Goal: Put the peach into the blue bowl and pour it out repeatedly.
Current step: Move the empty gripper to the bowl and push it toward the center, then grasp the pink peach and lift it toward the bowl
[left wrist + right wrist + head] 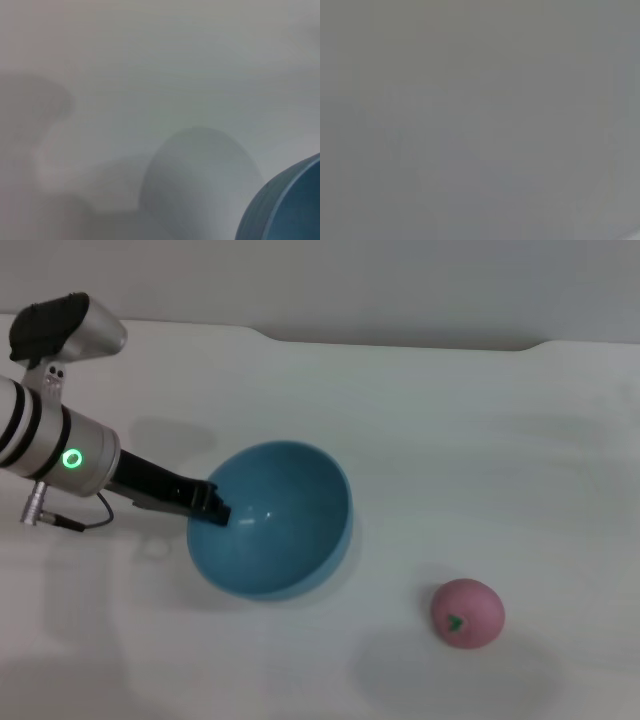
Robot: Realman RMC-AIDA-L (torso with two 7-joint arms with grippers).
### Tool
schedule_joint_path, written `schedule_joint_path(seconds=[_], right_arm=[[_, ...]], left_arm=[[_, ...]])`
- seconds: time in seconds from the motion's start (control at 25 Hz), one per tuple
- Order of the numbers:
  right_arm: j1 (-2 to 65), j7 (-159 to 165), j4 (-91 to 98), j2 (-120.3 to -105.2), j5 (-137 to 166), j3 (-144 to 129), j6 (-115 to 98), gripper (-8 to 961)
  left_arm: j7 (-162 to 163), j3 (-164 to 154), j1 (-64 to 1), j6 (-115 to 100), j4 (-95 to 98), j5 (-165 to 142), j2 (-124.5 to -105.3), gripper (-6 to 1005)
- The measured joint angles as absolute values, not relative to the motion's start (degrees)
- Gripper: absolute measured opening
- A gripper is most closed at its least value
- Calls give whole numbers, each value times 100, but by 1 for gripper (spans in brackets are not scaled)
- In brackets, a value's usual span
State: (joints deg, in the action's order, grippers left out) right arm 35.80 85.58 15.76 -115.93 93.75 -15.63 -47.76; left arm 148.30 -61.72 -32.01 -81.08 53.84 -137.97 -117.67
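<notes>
The left gripper (212, 506) has its jaws clenched on the near rim of the glossy, deep, light-blue round bowl (275, 520), standing upright and empty; the small matte pink toy peach (467, 613) lies on the white table (450, 440), well apart; judged outside the bowl; next, moving the bowl and fetching the peach.

Left arm reaching in, gripping

The left arm comes in from the desk's left edge, silver wrist lit by a green ring — its dark left gripper (210, 505) is clamped on a rim, angled slightly downward. The right arm stays out of sight.
</notes>
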Motion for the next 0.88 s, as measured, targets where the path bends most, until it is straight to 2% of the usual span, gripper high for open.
schedule_joint_path(seconds=[0.24,0.48,0.6,0.72,0.88], right_arm=[[3859,11579,2637,-11553,12001,-3246,-5362,643],[4481,12360,3097,-11554,13864,-3754,-7009,642],[4704,12606,3272,-11642,14453,-4295,-7443,642],[4790,12740,3649,-11839,14989,-5451,-7770,643],[4807,12795,3757,-11890,15049,-6037,-7852,643]], left_arm=[[14871,-6092,-3223,-7915,5535,-13793,-11774,0],[15055,-6093,-3258,-7696,5596,-13802,-11775,0],[15101,-6095,-3259,-7636,5597,-13811,-11768,-1],[15093,-6107,-3230,-7529,5662,-13824,-11768,-1],[15101,-6133,-3203,-7447,5694,-13807,-11772,-1]])
